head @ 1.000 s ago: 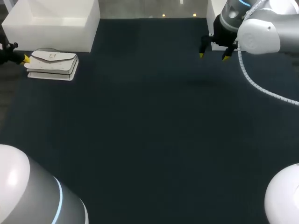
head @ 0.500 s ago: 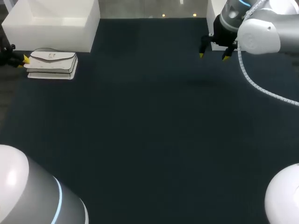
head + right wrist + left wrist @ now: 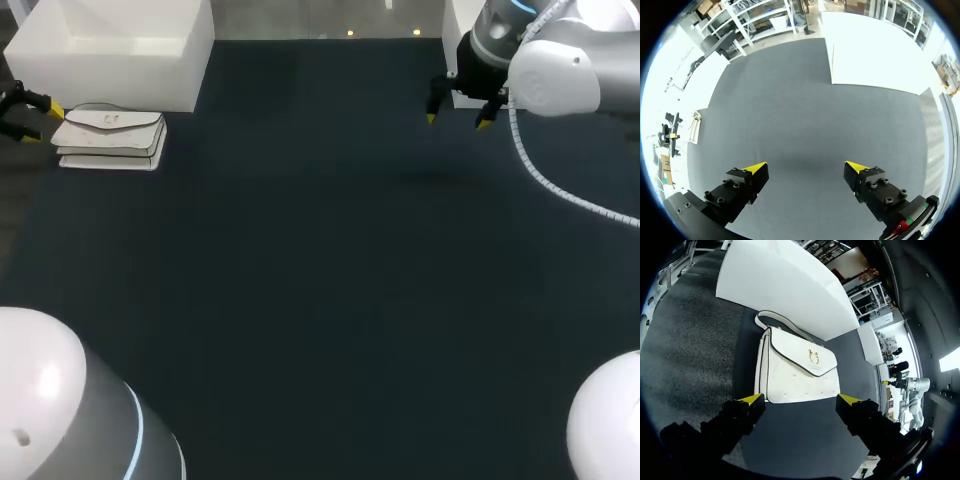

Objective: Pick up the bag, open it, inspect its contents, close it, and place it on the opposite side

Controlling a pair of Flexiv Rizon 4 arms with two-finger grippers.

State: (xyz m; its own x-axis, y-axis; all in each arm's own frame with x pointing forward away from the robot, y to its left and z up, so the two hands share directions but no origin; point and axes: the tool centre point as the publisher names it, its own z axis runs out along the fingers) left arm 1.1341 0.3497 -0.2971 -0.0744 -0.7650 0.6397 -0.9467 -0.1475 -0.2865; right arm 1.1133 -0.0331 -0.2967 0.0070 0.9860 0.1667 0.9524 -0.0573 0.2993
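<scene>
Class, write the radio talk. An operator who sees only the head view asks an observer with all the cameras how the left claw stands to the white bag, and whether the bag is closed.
Operator: In my head view the left claw sits at the table's edge, beside the bag. Is it open, and is the bag inside it?
Observer: It is open. In the left wrist view its fingers are spread wide and the bag lies just ahead of the tips, not between them.
Operator: Is the flap shut?
Observer: Yes. The flap is folded down flat over the front, with a small gold clasp at its middle.
</scene>
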